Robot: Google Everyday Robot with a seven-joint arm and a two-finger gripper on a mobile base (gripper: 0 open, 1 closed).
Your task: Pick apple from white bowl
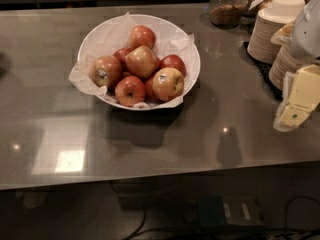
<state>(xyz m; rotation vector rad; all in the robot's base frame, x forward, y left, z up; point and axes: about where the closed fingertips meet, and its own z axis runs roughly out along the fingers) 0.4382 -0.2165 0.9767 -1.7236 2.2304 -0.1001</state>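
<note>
The apple (167, 83), pale gold with a sticker, sits front-right in the white bowl (193, 49), touching redder apples (131, 90). It is best approached from above, clear of neighbours and paper (112, 34). The gripper (296, 104) hangs at the right edge, well apart and partly cut off; whether it is spread or closed is unreadable.

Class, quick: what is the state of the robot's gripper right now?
Gripper: at the right edge, apart from the white bowl; open or closed cannot be told. The apple lies in the bowl.
</note>
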